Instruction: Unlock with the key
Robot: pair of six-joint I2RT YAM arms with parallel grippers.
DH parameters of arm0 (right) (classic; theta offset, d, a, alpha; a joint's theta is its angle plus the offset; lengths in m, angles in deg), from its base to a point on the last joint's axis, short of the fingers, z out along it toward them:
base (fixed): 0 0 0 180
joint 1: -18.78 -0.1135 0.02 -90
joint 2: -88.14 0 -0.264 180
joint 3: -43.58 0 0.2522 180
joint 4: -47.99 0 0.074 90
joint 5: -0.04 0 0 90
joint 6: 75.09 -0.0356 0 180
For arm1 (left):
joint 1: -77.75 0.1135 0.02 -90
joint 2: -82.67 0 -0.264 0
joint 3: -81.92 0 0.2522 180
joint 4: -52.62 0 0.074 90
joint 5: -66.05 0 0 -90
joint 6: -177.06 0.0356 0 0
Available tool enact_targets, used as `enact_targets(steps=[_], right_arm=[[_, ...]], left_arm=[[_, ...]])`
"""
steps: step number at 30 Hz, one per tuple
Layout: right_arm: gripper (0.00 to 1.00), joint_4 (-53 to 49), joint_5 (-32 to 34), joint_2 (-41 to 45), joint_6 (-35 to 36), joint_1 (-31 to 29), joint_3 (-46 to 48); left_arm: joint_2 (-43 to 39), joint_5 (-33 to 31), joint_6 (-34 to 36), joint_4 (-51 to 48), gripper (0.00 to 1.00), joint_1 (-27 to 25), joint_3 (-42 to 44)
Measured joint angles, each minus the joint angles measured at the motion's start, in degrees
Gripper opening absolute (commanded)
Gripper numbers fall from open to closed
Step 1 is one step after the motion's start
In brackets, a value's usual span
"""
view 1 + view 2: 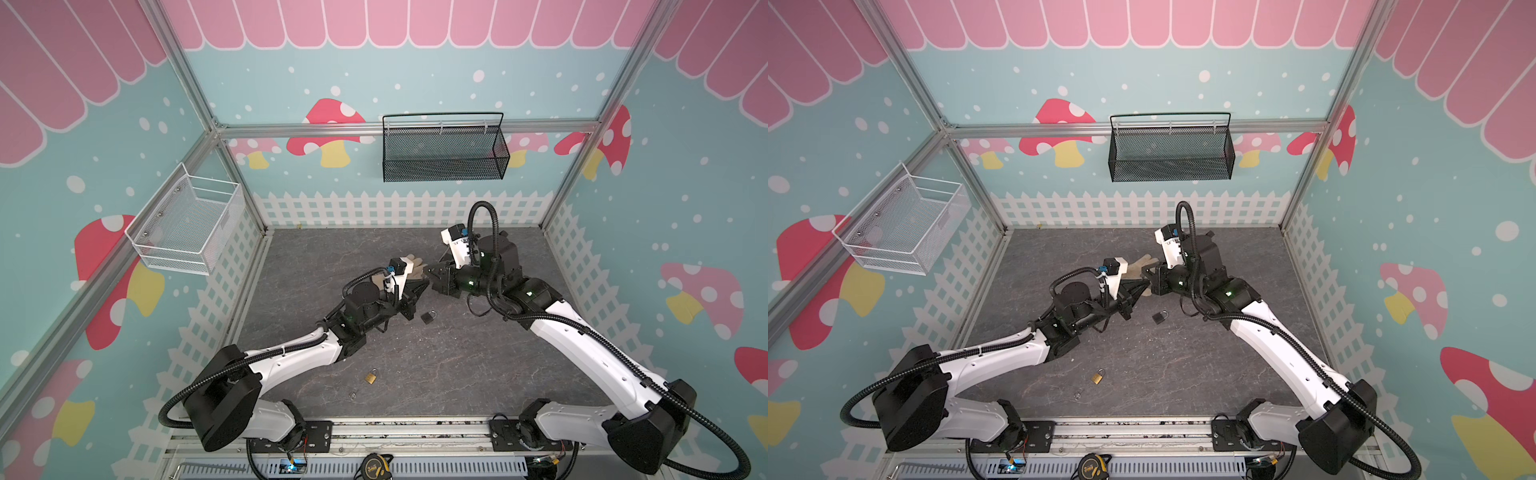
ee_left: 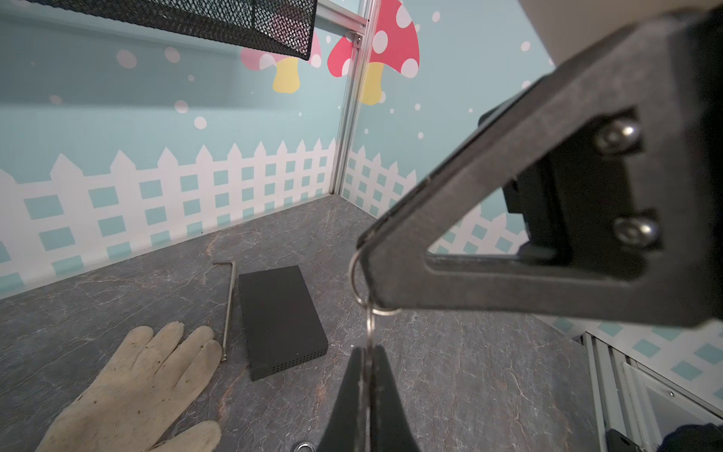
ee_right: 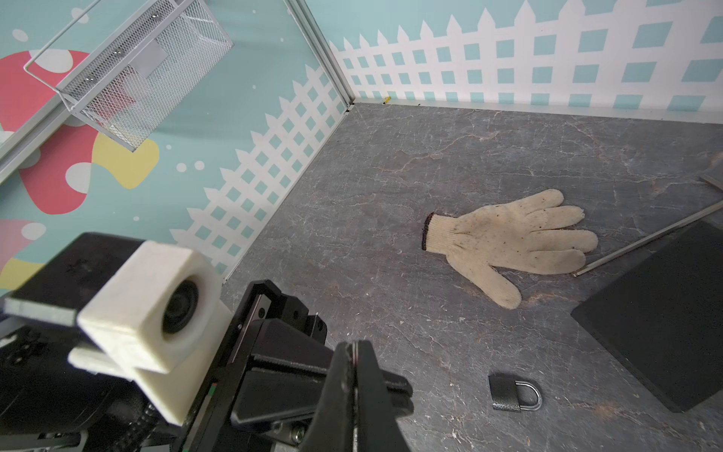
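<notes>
My two grippers meet above the middle of the table in both top views. In the left wrist view my left gripper (image 2: 367, 352) is shut on the blade of a silver key (image 2: 370, 325). The key hangs from a key ring (image 2: 353, 274), and the tip of my right gripper pinches that ring. The right wrist view shows my right gripper (image 3: 355, 346) shut with the thin ring edge between its pads. A black padlock (image 1: 428, 317) (image 3: 512, 393) lies closed on the table just below the grippers. A brass padlock (image 1: 371, 377) lies nearer the front.
A dirty white glove (image 3: 516, 238) lies behind the grippers, beside a flat black box (image 2: 279, 317) and a bent metal rod (image 2: 231, 305). A black mesh basket (image 1: 444, 149) hangs on the back wall and a white wire basket (image 1: 187, 224) on the left wall.
</notes>
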Motion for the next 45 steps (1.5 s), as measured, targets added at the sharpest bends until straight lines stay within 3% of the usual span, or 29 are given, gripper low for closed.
enact_targets(steps=[4, 8, 19, 25, 35, 45], right_arm=[[0.29, 0.37, -1.42, 0.55, 0.59, 1.25, 0.0], [0.35, 1.38, -5.09, 0.81, 1.31, 2.99, 0.0], [0.52, 13.99, -24.5, 2.8, 4.42, 8.96, 7.26], [0.61, 19.76, -29.33, 2.78, 5.84, 8.98, 12.17], [0.54, 26.34, -33.14, 1.64, 7.04, 9.09, 14.23], [0.38, 27.69, -34.71, -0.44, 8.44, 9.16, 14.84]], left_arm=[[-0.55, 2.71, 1.18, -3.17, 0.0, 0.07, -0.22], [-1.42, 6.54, 2.21, -9.9, 0.0, 1.05, -2.32], [-4.85, 18.27, 2.97, -20.04, 0.0, 7.48, -6.21], [-4.83, 21.77, 3.76, -23.1, 0.0, 7.52, -8.48], [-4.13, 24.87, 3.76, -23.17, 0.0, 7.56, -8.72], [-3.8, 25.62, 3.76, -23.12, 0.0, 7.56, -9.53]])
